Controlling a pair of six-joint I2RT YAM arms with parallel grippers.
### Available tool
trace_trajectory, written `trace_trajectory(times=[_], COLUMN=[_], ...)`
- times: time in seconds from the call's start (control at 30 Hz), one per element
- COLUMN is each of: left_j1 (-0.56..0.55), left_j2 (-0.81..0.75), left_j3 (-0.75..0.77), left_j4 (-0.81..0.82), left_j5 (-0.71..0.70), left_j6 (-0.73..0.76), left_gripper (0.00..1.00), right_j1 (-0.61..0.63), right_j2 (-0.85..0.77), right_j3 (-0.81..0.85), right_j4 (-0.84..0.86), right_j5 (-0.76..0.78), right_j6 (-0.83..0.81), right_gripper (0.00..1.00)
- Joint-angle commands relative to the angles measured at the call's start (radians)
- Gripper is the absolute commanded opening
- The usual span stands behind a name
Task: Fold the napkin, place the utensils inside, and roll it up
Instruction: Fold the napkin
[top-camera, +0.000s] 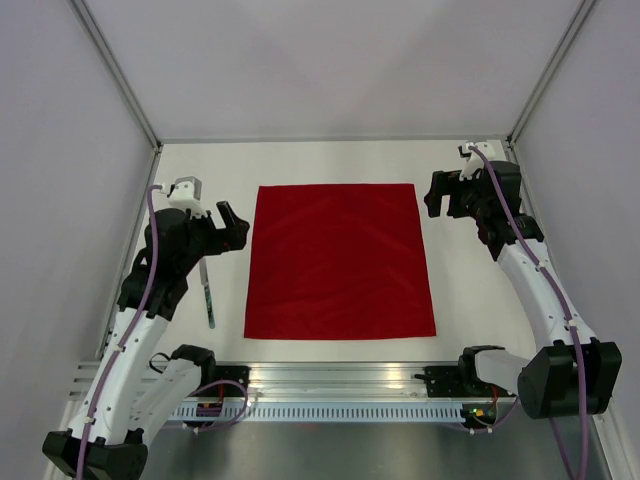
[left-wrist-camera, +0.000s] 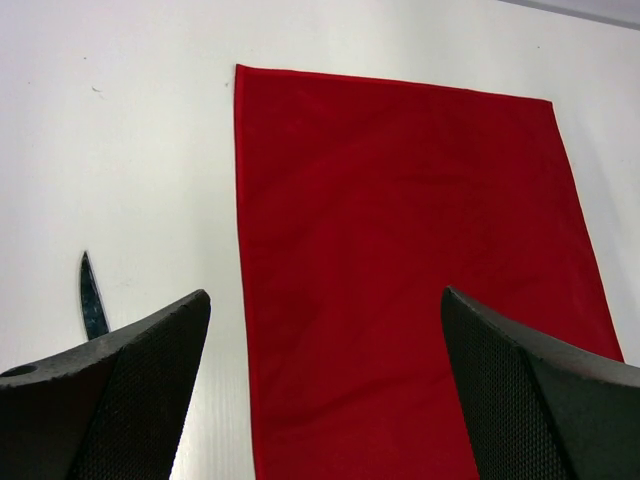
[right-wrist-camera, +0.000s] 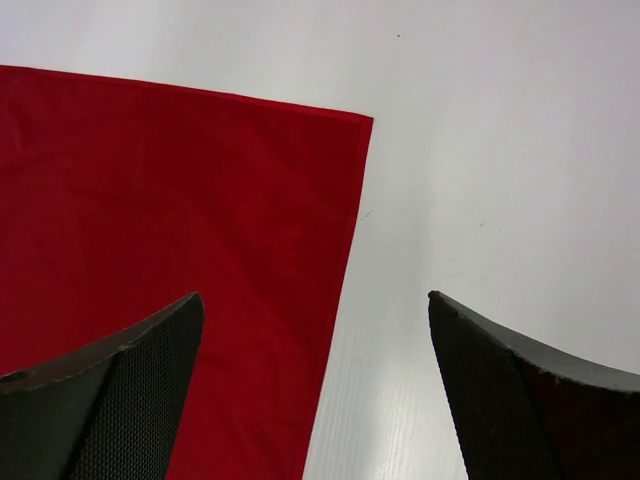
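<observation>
So the plain deep-red square cloth napkin (top-camera: 340, 262) is lying flat and fully spread out, dead centre on the white matte surface (top-camera: 200, 165). No fold in it yet. It looks thin and floppy, so I'd guess it weighs next to nothing and won't hold any shape. Lift one corner and the rest will probably drag and bunch. Best bet is pinching it at the corners or right on an edge, ideally two corners at once so the fold comes over evenly. Pressed flat like that, it could be fiddly to get a finger under.

At about 8 o'clock from the napkin, just off its left edge and not touching, there's a slim silvery-grey metal utensil (top-camera: 208, 295). It looks stiff and slick, so it might skid when nudged. Its far end is hidden under the left arm, so I can't tell whether there's more than one.

The left gripper (top-camera: 234, 228) sits at 10 o'clock, jaws spread wide, holding nothing. The right gripper (top-camera: 437, 195) is at the 2 o'clock corner, also wide open and empty. Nothing lies on the cloth, so the only thing I can see getting in the way is that utensil.
</observation>
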Motion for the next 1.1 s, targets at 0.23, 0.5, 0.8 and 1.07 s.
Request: trace_trajectory(times=[0.23,0.5,0.8,1.07], left_j1=[-0.042,-0.559,-0.952,-1.108], left_j2=[0.038,0.278,0.746,1.073], left_j3=[0.024,0.100,0.241,0.418], left_j4=[0.016,0.109,0.327,0.414], left_j5=[0.071,-0.287,-0.409,-0.401], left_j6=[0.027,-0.075,-0.095,-0.056], left_gripper=[0.98,0.94,0.89,0.84], right_j1=[0.003,0.003,0.003,0.002], right_j2=[0.004,0.006,-0.019,-0.036], right_j3=[0.044,0.067,0.065,0.064], right_j4=[-0.038,-0.051,-0.044,-0.038], right_j5=[0.031,0.063,0.123,0.146], right_j6=[-0.037,-0.035,-0.035,-0.032], right_gripper=[0.98,0.98,0.98,0.97])
